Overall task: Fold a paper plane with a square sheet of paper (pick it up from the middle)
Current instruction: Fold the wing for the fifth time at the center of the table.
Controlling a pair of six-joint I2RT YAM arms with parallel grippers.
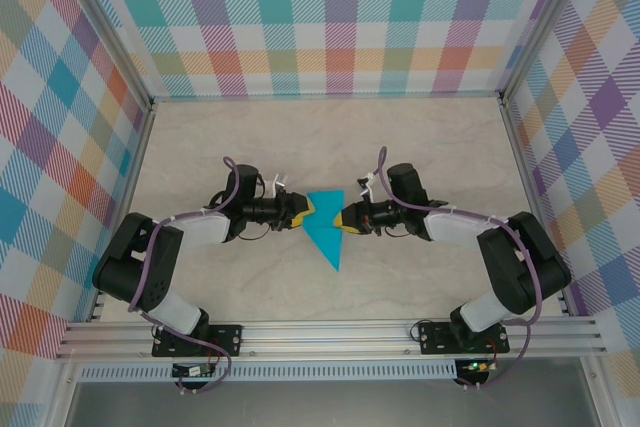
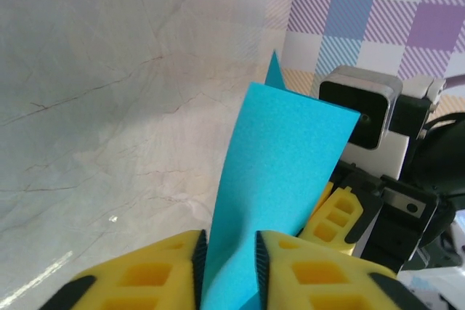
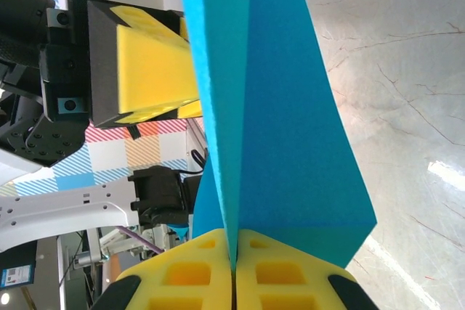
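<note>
The square sheet of paper [image 1: 325,232], folded to a pointed teal wedge, sits at the middle of the bench [image 1: 430,147] between the two arms. In the top view its short straight edge faces the back wall and its sharp tip points toward the near aluminium rail [image 1: 330,332].

The right end effector [image 1: 347,217] meets the wedge's right long edge. Seen from its own wrist camera, its yellow fingers [image 3: 182,274] are pressed together with the paper's folded layers pinched between them, so it is holding the sheet. One crease runs straight up from that pinch.

The left end effector [image 1: 302,210] comes in at the opposite long edge, near the wide end. In its wrist view the jaws stand narrow, with the paper [image 2: 283,157] rising out of the gap and both dark pads close to it. They are not yet clamping the paper. The right arm's camera housing [image 2: 360,114] is just behind the sheet.

The two end effectors face each other, close together, with only the wedge between them. Whether the tip touches the bench cannot be told.

Bare marbled bench lies open behind the sheet, on both sides past the forearms, and in front as far as the rail. The checked walls [image 1: 320,17] stand well apart from the paper
</note>
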